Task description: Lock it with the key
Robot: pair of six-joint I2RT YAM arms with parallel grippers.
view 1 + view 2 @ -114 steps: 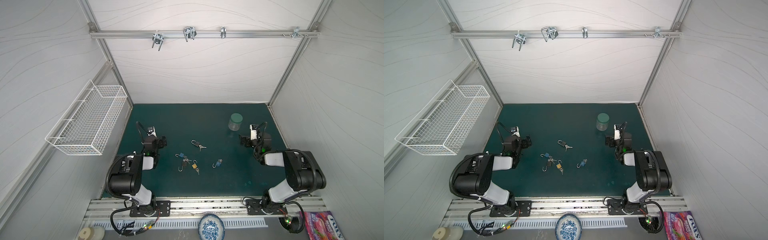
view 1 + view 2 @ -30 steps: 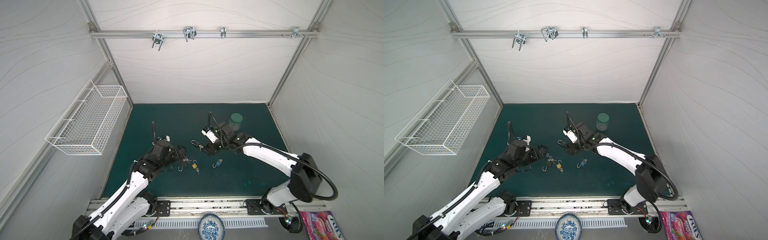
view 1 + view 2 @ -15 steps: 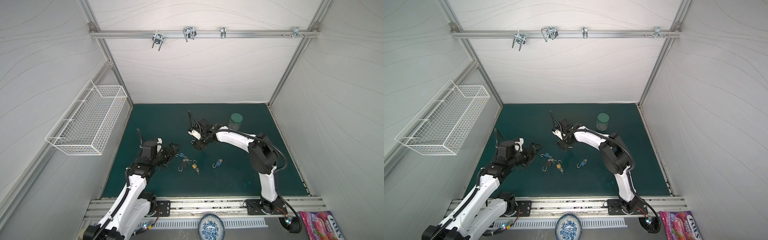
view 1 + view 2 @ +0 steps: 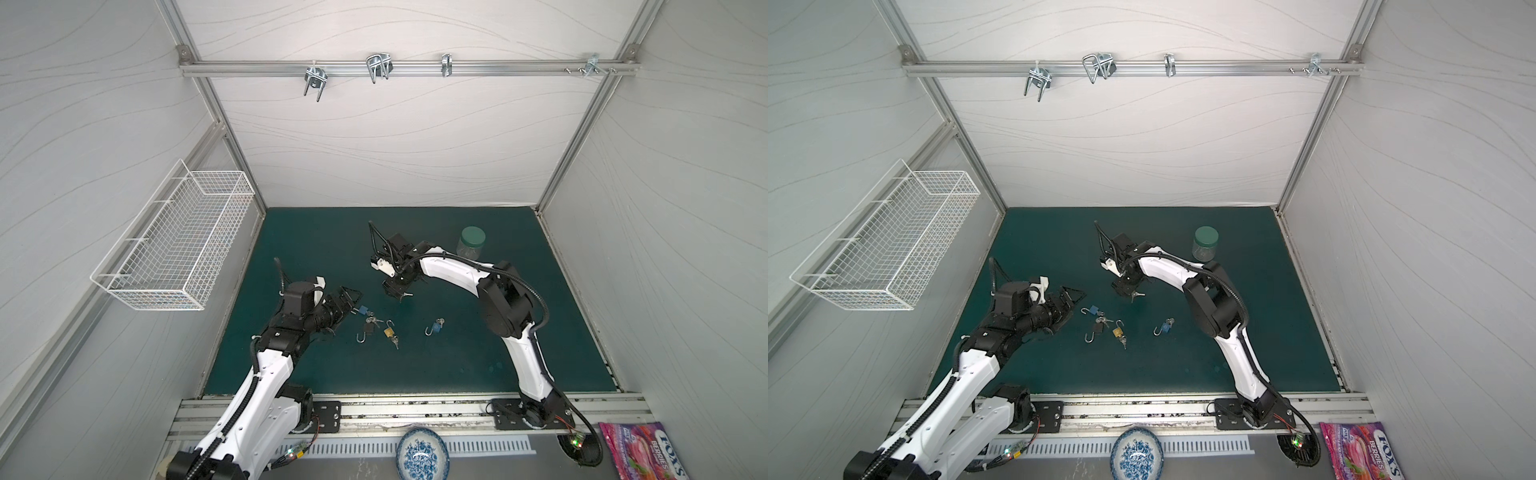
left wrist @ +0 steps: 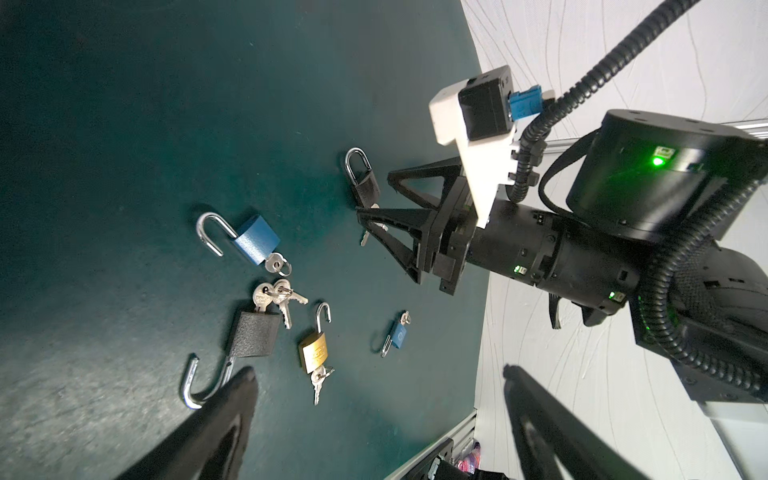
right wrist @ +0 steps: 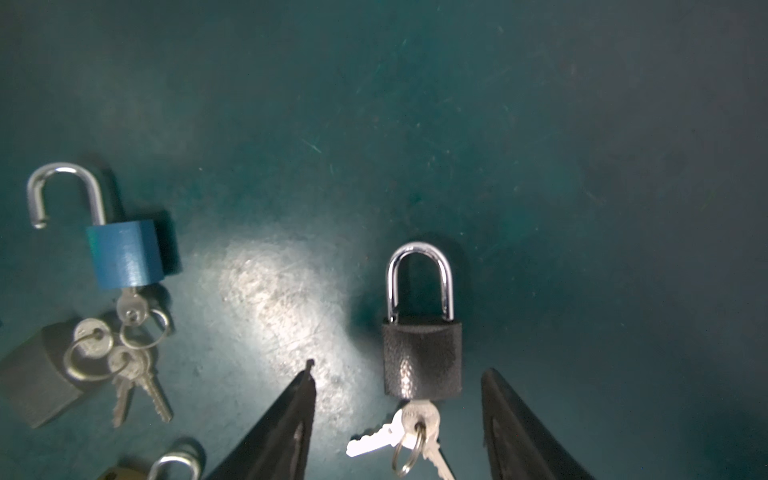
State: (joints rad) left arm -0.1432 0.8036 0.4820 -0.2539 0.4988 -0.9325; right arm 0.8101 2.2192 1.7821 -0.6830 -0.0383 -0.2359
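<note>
**Q:** Which item does the task concern?
**A:** The black padlock [image 6: 422, 359]. Its shackle is seated in the body and it lies flat on the green mat [image 4: 457, 365]. Its key [image 6: 419, 417] sits in the keyway, and further keys hang on the ring. In both top views it lies left of the green-lidded jar [image 4: 471, 243], on the jar's near side, and is mostly covered by the arm above it.

**Q:** And the right gripper [image 6: 399, 369]?
**A:** It is lowered over that padlock with jaws parted, one finger on either side of the body. A strip of mat shows between each finger and the lock, so nothing is gripped.

**Q:** The left gripper [image 5: 379, 370]?
**A:** Its jaws are spread wide and hold nothing. It is farther from the jar than the right gripper and points toward a loose group of locks.

**Q:** What makes up that group?
**A:** Four padlocks, each with its shackle sprung open and a key inserted:
- a blue padlock [image 5: 255, 245]
- a second black padlock [image 5: 253, 334]
- a brass padlock [image 5: 313, 353]
- a small blue padlock [image 5: 399, 334], the one of the four closest to the jar

All four lie left of the jar and farther from it toward the near side than the task's padlock
</note>
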